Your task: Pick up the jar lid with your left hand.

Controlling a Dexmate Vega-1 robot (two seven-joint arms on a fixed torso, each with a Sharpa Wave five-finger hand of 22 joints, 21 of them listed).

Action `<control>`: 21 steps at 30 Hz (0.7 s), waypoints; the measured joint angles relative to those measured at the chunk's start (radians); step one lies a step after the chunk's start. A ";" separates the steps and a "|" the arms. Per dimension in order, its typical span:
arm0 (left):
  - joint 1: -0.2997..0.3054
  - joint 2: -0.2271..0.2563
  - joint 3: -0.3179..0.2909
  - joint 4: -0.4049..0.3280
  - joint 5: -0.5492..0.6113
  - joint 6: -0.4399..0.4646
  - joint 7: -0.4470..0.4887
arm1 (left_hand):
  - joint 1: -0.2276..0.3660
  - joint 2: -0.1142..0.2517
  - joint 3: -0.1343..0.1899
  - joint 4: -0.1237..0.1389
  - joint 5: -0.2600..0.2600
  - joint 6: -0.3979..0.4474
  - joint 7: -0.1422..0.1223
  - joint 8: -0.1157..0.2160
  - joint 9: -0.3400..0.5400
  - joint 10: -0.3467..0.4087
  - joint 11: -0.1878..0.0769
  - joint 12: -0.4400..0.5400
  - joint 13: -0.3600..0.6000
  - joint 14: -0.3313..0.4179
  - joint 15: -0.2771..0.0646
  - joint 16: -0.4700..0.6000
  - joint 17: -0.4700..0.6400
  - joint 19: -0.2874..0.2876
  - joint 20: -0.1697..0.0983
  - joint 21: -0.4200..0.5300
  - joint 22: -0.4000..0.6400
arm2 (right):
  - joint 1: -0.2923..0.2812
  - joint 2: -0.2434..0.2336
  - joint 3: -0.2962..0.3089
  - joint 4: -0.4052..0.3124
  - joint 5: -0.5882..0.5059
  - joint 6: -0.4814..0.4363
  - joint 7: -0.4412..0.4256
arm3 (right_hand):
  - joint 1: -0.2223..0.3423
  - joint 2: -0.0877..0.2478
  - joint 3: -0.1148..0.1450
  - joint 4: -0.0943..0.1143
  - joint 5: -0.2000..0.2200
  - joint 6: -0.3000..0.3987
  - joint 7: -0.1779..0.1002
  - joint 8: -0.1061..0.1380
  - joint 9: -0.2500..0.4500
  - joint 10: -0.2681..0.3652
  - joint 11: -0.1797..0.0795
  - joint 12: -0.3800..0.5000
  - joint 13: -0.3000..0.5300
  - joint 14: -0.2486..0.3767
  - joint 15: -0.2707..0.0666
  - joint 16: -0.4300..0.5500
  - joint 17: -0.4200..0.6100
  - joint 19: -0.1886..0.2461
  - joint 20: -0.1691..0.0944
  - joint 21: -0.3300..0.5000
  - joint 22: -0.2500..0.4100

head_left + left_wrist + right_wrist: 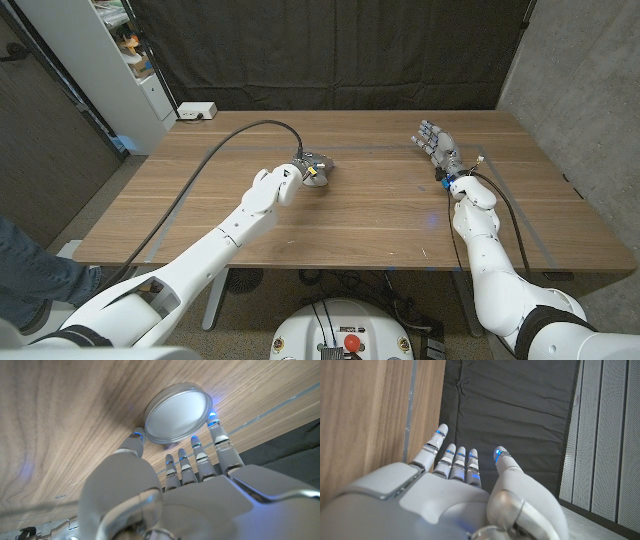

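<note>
The jar lid [177, 412] is a round, silvery metal disc lying on the wooden table [380, 215] just left of centre. My left hand [313, 169] is over it, and in the left wrist view the left hand [170, 495] has its thumb near one side of the rim and its fingertips [213, 419] near the other, closing on the lid. In the head view the hand partly hides the lid. My right hand [437, 148] is held at the table's far right with its fingers spread and nothing in it; the right wrist view shows the right hand [460, 490] the same way.
A black cable [215, 152] loops across the table to my left arm. A small white box [196, 111] sits at the back left corner. A white shelf unit [110, 60] stands left of the table, and a person's leg [25, 265] shows at the left edge.
</note>
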 measured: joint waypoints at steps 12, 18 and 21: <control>0.007 -0.007 -0.003 0.003 -0.014 0.008 0.019 | 0.012 0.004 0.000 0.000 -0.001 0.002 0.009 0.000 0.000 0.005 -0.005 0.000 0.003 0.000 0.000 0.000 0.005 0.005 0.005 -0.001 -0.003 | -0.009 -0.002 -0.003 -0.018 -0.005 -0.013 -0.005 | -0.004 -0.004 -0.004 0.004 0.000 0.000 0.000 0.000 0.000 0.000 0.000 0.000 0.000 0.000 0.000 0.000 0.000 0.000 0.000 0.000 0.002; 0.011 -0.008 -0.008 -0.005 -0.023 0.015 0.019 | 0.012 0.004 -0.004 0.004 -0.007 0.005 0.013 0.000 0.000 0.005 -0.005 0.000 0.003 0.000 0.000 0.000 0.005 0.005 0.005 -0.001 -0.006 | -0.014 -0.004 -0.006 -0.035 -0.005 -0.021 -0.008 | -0.004 -0.004 -0.007 0.001 0.000 0.000 0.000 0.000 0.000 0.000 0.000 0.000 0.000 0.000 0.000 0.000 0.000 0.000 0.000 0.000 0.002; 0.014 -0.008 -0.012 -0.013 -0.026 0.020 0.018 | 0.012 0.004 -0.007 0.007 -0.008 0.005 0.013 0.000 0.000 0.005 -0.005 0.000 0.003 0.000 0.000 0.000 0.005 0.012 -0.001 -0.001 -0.005 | -0.019 -0.005 -0.009 -0.047 -0.005 -0.029 -0.010 | -0.004 -0.004 -0.007 0.001 0.000 0.000 0.000 0.000 0.000 0.000 0.000 0.000 0.000 0.000 0.000 0.000 0.000 0.000 0.000 0.000 0.002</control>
